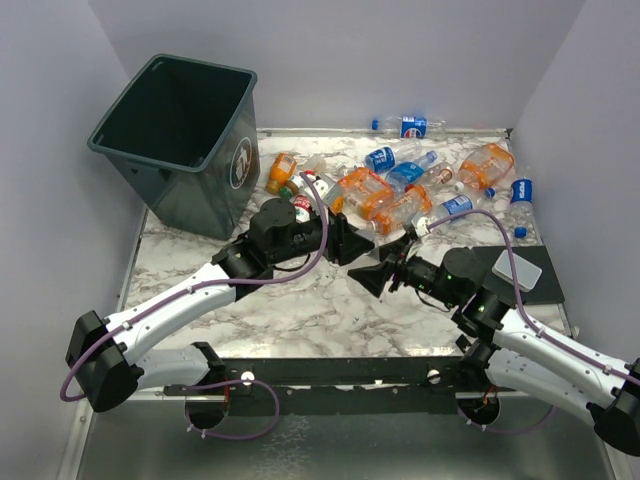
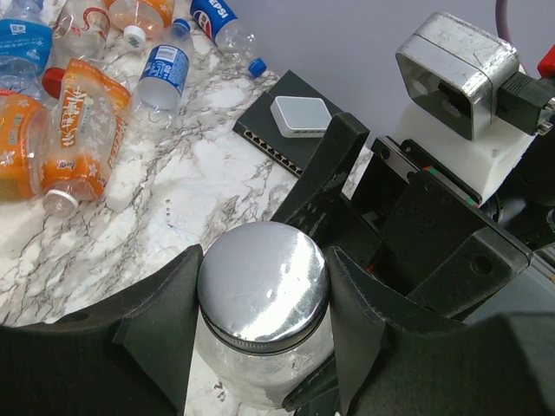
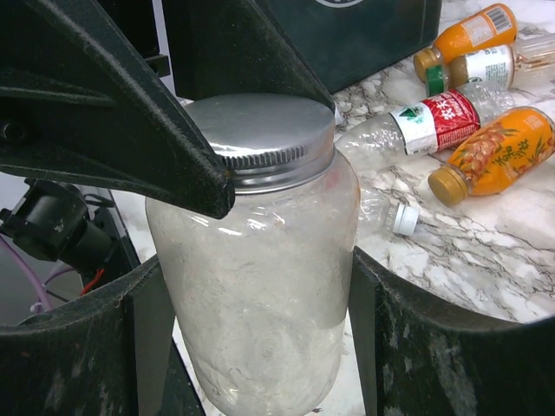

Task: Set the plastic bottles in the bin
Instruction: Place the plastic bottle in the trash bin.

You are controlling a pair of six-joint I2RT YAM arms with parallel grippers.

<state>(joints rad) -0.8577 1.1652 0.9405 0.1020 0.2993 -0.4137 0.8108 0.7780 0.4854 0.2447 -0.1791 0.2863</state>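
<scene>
A clear wide jar (image 3: pixel 260 286) with a silver screw lid (image 2: pixel 263 282) is held between both grippers above the table's middle. My left gripper (image 2: pixel 263 295) is shut on the lid, one finger on each side. My right gripper (image 3: pixel 260 338) is shut on the jar's body. In the top view the left gripper (image 1: pixel 345 240) and right gripper (image 1: pixel 378 275) meet tip to tip and hide the jar. Several plastic bottles (image 1: pixel 400 185), orange-tinted or blue- or red-labelled, lie at the back of the table. The dark green-grey bin (image 1: pixel 185 140) stands tilted at the back left.
A black network switch with a white box on it (image 1: pixel 520 270) lies at the right edge, also in the left wrist view (image 2: pixel 299 117). Orange and red-labelled bottles (image 3: pixel 499 152) lie close to the bin's base. Pale walls enclose the marble table (image 1: pixel 300 310).
</scene>
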